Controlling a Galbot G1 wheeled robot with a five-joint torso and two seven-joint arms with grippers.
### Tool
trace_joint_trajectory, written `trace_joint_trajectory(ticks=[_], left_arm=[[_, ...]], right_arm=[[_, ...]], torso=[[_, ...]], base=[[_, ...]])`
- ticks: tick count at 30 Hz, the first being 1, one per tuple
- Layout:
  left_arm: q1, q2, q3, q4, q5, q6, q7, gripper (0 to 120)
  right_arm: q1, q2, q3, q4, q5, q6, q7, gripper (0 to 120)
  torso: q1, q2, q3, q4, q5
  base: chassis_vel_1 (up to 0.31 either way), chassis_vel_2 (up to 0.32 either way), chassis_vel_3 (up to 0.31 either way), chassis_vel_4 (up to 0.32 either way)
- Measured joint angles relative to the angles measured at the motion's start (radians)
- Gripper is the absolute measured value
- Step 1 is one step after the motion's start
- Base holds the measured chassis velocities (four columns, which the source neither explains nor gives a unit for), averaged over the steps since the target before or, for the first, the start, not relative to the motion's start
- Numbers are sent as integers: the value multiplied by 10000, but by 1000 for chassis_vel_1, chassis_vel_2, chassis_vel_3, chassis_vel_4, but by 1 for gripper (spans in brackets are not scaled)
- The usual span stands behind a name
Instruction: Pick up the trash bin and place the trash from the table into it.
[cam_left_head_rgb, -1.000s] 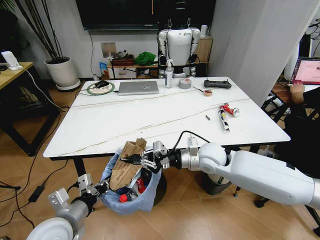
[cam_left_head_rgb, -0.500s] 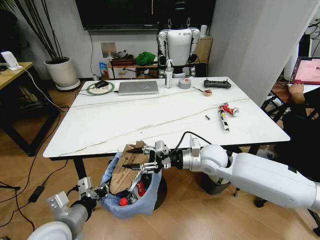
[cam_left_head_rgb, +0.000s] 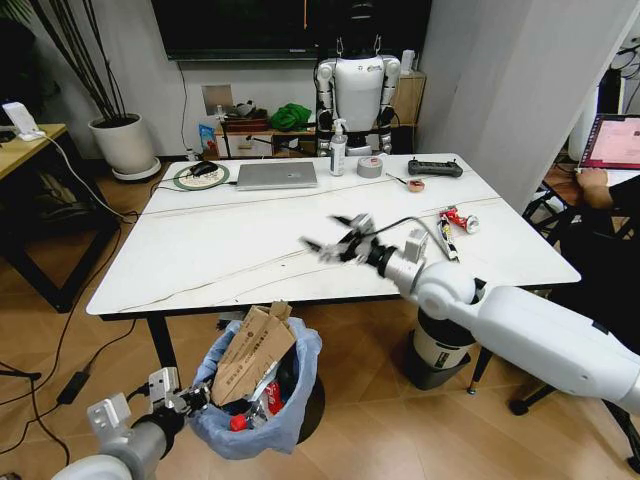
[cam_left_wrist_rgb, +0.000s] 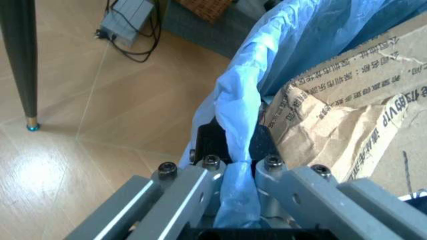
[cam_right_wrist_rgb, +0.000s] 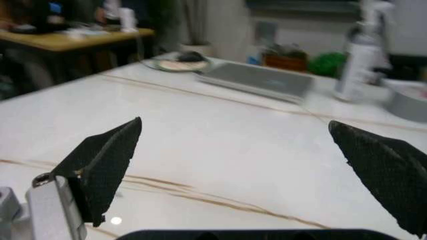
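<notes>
Head view, right end effector (cam_left_head_rgb: 335, 240) spread over table (cam_left_head_rgb: 200, 250), left end effector (cam_left_head_rgb: 178, 396) gripping trash bin (cam_left_head_rgb: 255, 425)

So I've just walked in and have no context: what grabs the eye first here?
The right gripper hovers open and empty above the white table. Below the table's near edge, the left gripper is shut on the blue-lined trash bin, which is stuffed with torn brown cardboard. A red-white crushed can lies on the table toward its right side.
</notes>
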Motion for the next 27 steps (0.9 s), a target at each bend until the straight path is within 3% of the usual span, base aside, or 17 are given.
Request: trace_joint_trajectory(ticks=[3, 10, 18, 27], left_arm=[[-29, 49, -1, -105, -19, 19, 16, 0], [-19, -64, -29, -201, 51, 34, 69, 0], [3, -209, -92, -243, 117, 34, 94, 0], [-48, -322, -80, -244, 147, 34, 117, 0]], right_arm=[[-59, 97, 403, -656, 498, -742, 780, 100], [-98, 230, 769, -1924, 1632, -1382, 487, 100], [127, 468, 688, -3366, 1612, -1548, -442, 100], [229, 639, 665, -4305, 1671, -1655, -628, 97]], torso=[[0, 0, 0, 0, 0], [0, 0, 0, -1, 0], [1, 0, 1, 1, 0], [0, 0, 0, 0, 0]], base=[[0, 0, 0, 0], [0, 0, 0, 0], [0, 0, 0, 0], [0, 0, 0, 0]])
